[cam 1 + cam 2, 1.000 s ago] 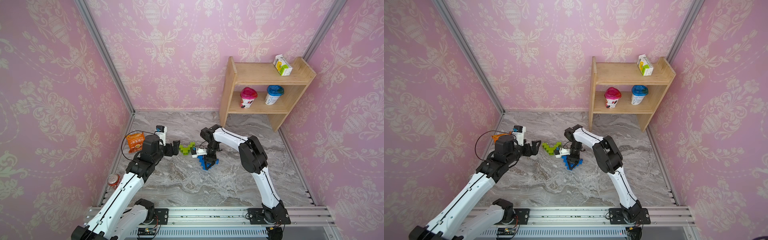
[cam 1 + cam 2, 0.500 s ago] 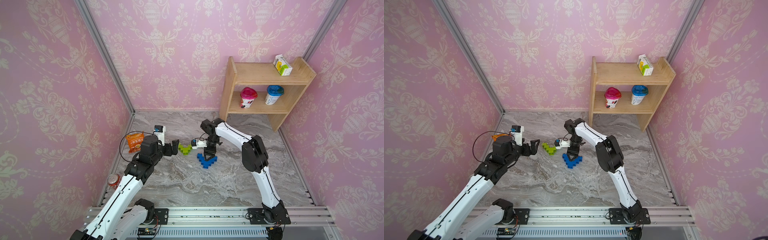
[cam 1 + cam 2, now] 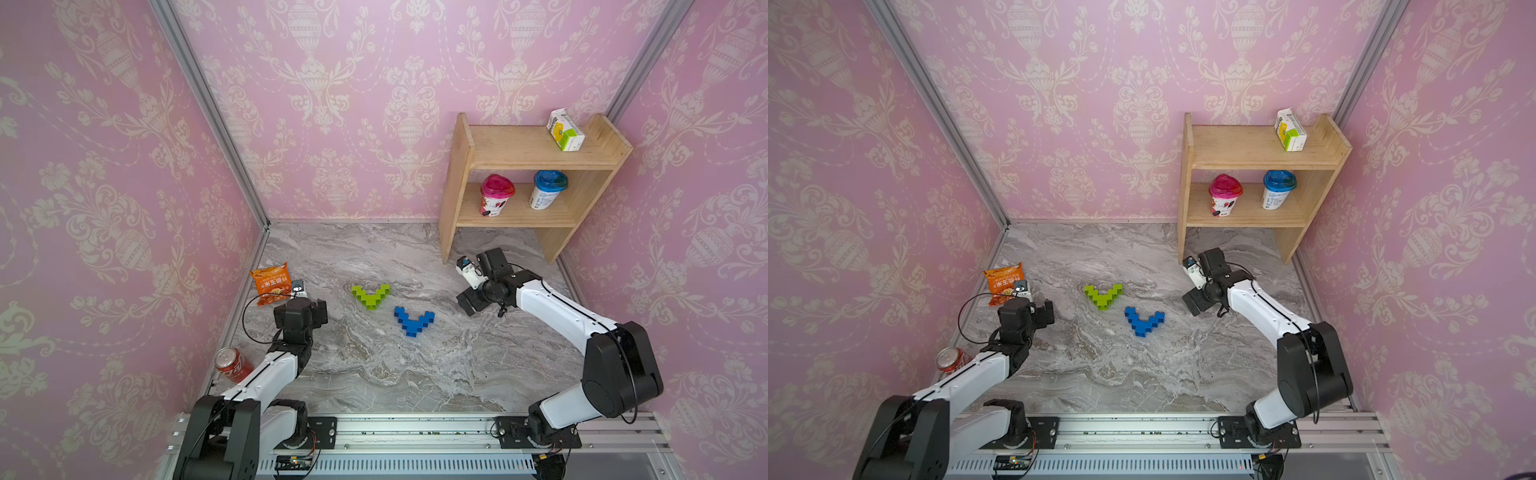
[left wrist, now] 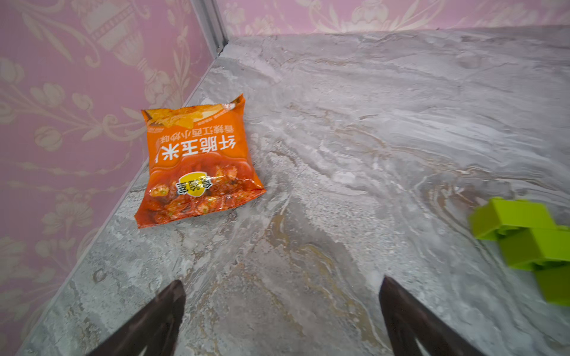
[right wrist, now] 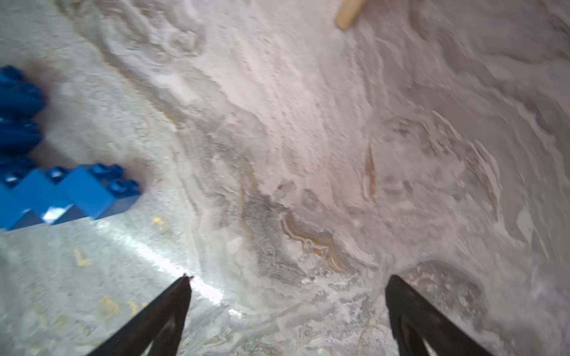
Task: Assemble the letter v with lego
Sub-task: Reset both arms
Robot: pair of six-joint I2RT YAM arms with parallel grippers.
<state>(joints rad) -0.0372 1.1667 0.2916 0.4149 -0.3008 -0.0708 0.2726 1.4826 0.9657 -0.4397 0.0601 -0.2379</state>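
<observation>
Both grippers are empty. My left gripper [image 4: 282, 281] stands wide over bare counter [image 3: 374, 374], and my right gripper [image 5: 287, 277] is just as wide, with nothing between the fingers of either.

**Where the lego is:** mid-counter, between my two arms, built into two stepped shapes.
- The green V [image 3: 371, 296] lies nearer my left gripper.
- The blue V [image 3: 414, 321] lies just beside it, nearer my right gripper and a little closer to my bases.
- The two are apart, not touching, and neither gripper touches either one.
- Each seems to lie flat on its side, studs pointing along the counter.

**Handling, as I judge it:**
- The plastic is light and rigid, with smooth, slick walls, so a brick will not crush.
- The stud joints are the weak spot. A pull or twist on an arm tip could pop a brick off.
- I would take hold at the vertex, where the bricks overlap most, fingers across the two flat faces.
- Each V is light enough to skid on the polished counter if nudged.

**Counts:**
- Two Vs, one green and one blue.
- I cannot count single bricks for certain; each arm shows about three steps.
- One orange snack bag [image 3: 271, 282].
- One red can [image 3: 232, 365].
- One wooden shelf [image 3: 455, 187], holding two lidded cups, a pink one [image 3: 495, 199] and a blue one [image 3: 547, 189], plus one carton [image 3: 564, 129] on top.
</observation>
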